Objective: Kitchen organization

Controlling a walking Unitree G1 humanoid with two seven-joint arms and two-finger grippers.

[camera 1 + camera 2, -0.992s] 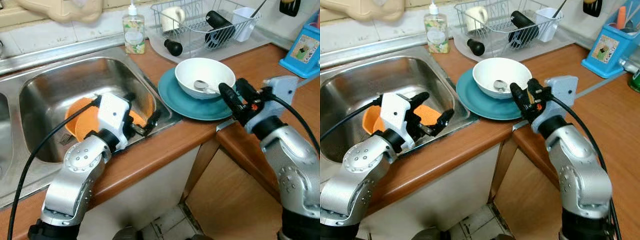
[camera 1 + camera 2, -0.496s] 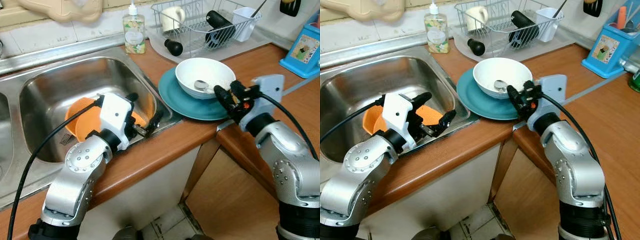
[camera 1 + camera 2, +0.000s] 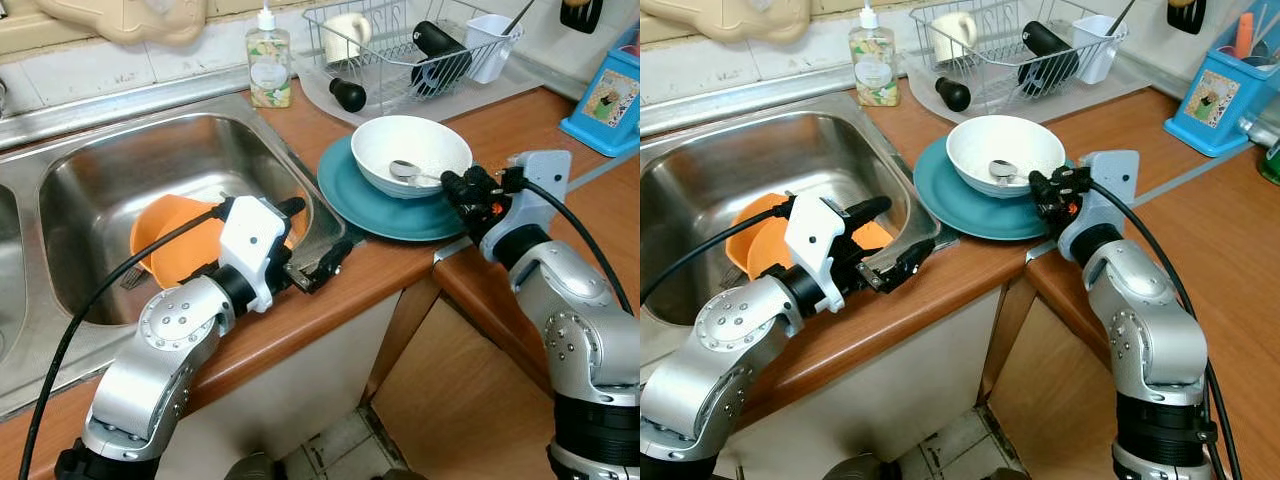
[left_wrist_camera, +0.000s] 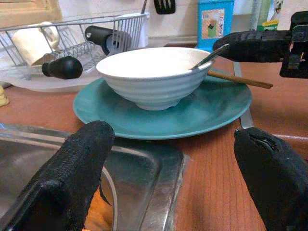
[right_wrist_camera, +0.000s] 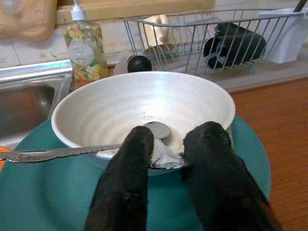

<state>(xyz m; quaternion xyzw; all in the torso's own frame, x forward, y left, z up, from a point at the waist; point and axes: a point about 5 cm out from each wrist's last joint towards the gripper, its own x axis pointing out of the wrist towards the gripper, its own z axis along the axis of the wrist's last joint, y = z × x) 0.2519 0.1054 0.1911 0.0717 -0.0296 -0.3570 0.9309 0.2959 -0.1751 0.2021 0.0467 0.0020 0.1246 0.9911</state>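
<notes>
Right gripper [image 5: 163, 154] pinching the spoon [image 5: 72, 151] at the bowl [image 5: 139, 110] rim.

Its jaws are pressed onto the spoon's handle, the spoon's head lying inside the bowl just ahead of them (bowl on a plate [image 3: 370, 205]). The left gripper [image 3: 315, 245] hangs with jaws spread wide over the sink [image 3: 150, 160] edge, an orange dish [image 3: 175, 245] in the basin behind it and the plate ahead. Beyond the bowl: a rack [image 3: 400, 50] and soap [image 3: 267, 62].
</notes>
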